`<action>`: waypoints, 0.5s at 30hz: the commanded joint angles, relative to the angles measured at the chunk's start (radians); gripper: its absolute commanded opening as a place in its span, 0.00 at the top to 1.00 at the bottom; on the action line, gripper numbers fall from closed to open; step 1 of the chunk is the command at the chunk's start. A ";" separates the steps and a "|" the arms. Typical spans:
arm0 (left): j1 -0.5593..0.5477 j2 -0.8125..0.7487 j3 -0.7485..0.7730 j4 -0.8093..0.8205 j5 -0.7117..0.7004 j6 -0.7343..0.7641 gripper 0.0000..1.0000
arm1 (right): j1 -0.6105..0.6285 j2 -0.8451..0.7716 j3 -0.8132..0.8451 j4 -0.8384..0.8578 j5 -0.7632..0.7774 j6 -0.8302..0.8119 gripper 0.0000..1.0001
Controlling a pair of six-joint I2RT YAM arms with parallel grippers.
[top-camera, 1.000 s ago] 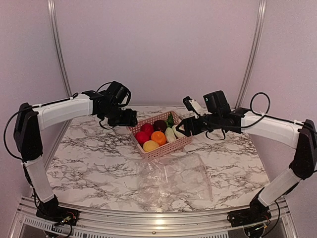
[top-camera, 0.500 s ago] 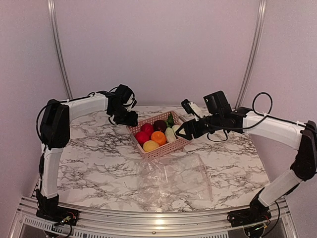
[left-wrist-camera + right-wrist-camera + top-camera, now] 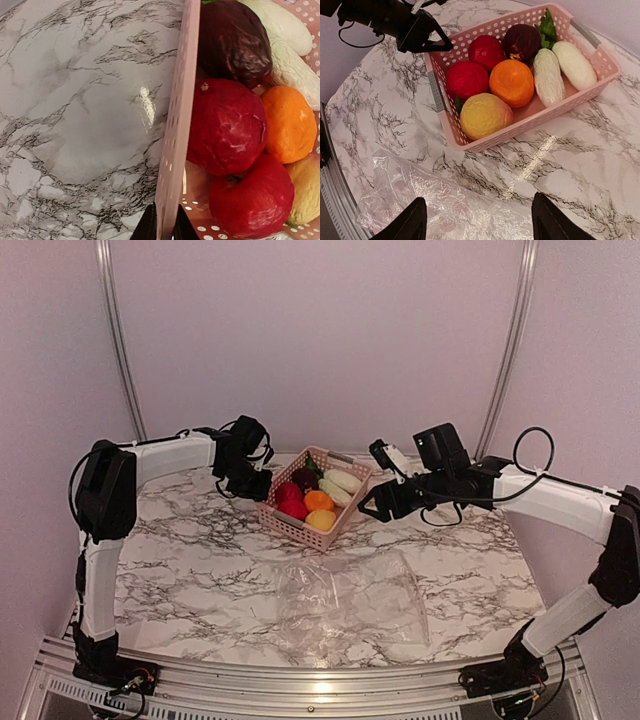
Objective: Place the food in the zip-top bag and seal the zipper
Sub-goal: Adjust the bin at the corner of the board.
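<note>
Left gripper (image 3: 258,486) is clamped narrow on the left wall of the pink basket (image 3: 520,125): in the left wrist view the pink wall is pinched between both fingertips, near a corner. The basket is not lifted off the marble table (image 3: 170,540). All the food is seen inside the basket, packed close: two red pieces (image 3: 466,80) (image 3: 486,51) on the gripped side, the dark purple one (image 3: 522,42) behind them, the orange one (image 3: 511,82) in the middle, the yellow one (image 3: 485,116) at the near corner, two white oblong pieces (image 3: 547,77) (image 3: 574,64) side by side on the right, and the leafy green (image 3: 547,25) tucked at the far wall. The zip-top bag (image 3: 350,600) is laid flat and crinkled on the table, just in front of the basket, apart from it, nothing inside. The zipper can't be made out. Right gripper (image 3: 370,505) is spread wide, nothing held, hung above bare table just right of the basket.
</note>
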 commanded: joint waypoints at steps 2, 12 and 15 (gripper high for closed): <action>0.012 -0.170 -0.139 0.016 -0.105 -0.039 0.98 | 0.008 0.009 -0.001 0.052 0.103 0.045 0.32; 0.012 -0.584 -0.600 0.095 -0.261 -0.223 1.00 | 0.007 0.040 -0.064 0.107 0.031 0.103 0.33; 0.013 -0.689 -0.750 0.115 -0.253 -0.238 1.00 | 0.008 0.037 -0.095 0.121 0.012 0.109 0.33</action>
